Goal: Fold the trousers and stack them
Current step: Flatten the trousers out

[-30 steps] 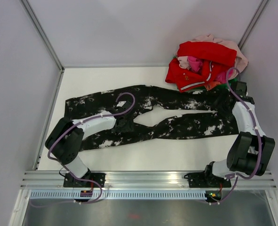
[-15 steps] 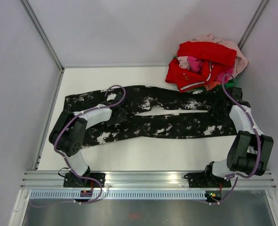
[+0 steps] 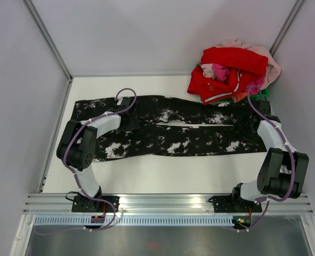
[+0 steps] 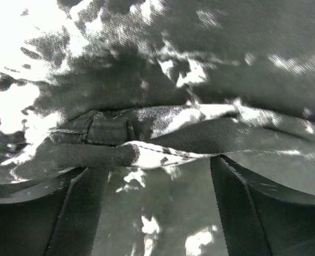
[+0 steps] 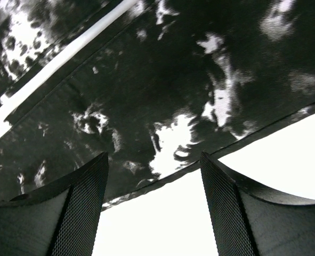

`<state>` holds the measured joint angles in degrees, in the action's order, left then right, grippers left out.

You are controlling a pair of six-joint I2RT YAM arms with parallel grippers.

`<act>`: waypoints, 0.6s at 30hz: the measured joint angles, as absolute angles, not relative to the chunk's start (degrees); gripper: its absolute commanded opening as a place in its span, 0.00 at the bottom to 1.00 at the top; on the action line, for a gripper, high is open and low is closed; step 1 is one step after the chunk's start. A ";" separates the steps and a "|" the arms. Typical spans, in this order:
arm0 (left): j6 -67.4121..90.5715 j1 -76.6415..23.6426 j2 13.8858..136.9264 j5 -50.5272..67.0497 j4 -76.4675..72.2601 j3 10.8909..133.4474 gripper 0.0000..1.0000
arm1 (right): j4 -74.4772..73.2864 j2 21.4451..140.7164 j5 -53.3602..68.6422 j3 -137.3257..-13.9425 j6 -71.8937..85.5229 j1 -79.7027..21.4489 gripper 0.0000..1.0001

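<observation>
The trousers (image 3: pixel 189 138), black with white blotches, lie flat across the table. Their two legs run side by side, with only a thin white slit between them. My left gripper (image 3: pixel 129 121) rests on the left part of the trousers. In the left wrist view this gripper (image 4: pixel 154 166) is open, with a raised fold of the fabric (image 4: pixel 146 152) lying across its fingertips. My right gripper (image 3: pixel 259 106) is low over the right end of the trousers. In the right wrist view it (image 5: pixel 153 157) stands open over the cloth's dark edge (image 5: pixel 162 170) and the bare table (image 5: pixel 162 218).
A pile of red and pink clothes (image 3: pixel 232 72) sits in the back right corner, touching the far end of the trousers. Grey walls close in the white table (image 3: pixel 162 170) on three sides. A metal rail (image 3: pixel 168 201) runs along the front.
My left gripper has moved away from me, toward the back. The near trouser leg has shifted with it, and the wide gap between the legs has closed to a slit.
</observation>
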<state>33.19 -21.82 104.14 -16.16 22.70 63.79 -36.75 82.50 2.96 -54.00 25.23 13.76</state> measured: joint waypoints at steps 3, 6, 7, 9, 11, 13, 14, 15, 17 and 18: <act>32.03 -21.10 100.25 -11.99 22.59 61.82 0.89 | -36.40 82.50 3.29 -53.71 25.26 12.82 0.76; 32.08 -21.15 88.84 -8.40 24.43 57.32 0.98 | -36.29 82.48 3.84 -53.63 25.30 11.38 0.76; 32.49 -21.41 82.83 -7.60 25.19 55.79 1.00 | -36.23 82.46 3.90 -53.63 25.32 10.87 0.76; 33.98 -22.02 69.56 -7.73 26.94 53.45 1.00 | -35.99 82.41 4.12 -53.63 25.50 9.28 0.76; 37.01 -22.37 59.35 -10.13 28.49 53.04 1.00 | -35.83 82.15 4.29 -53.63 25.74 7.68 0.76; 41.12 -22.20 51.59 -14.98 31.20 52.51 0.99 | -35.55 81.60 4.67 -53.65 26.00 6.26 0.76; 44.14 -21.78 49.15 -17.43 33.10 51.99 0.98 | -35.40 81.41 4.84 -53.65 26.15 5.78 0.76; 47.03 -21.17 47.86 -19.40 35.14 51.05 0.98 | -35.18 81.19 5.15 -53.67 26.30 5.34 0.76; 52.31 -19.73 47.92 -21.78 39.22 47.99 0.98 | -34.68 81.01 5.58 -53.67 26.46 4.78 0.76; 54.76 -18.44 48.82 -22.37 41.06 45.93 0.96 | -34.46 81.01 5.80 -53.67 26.59 4.62 0.76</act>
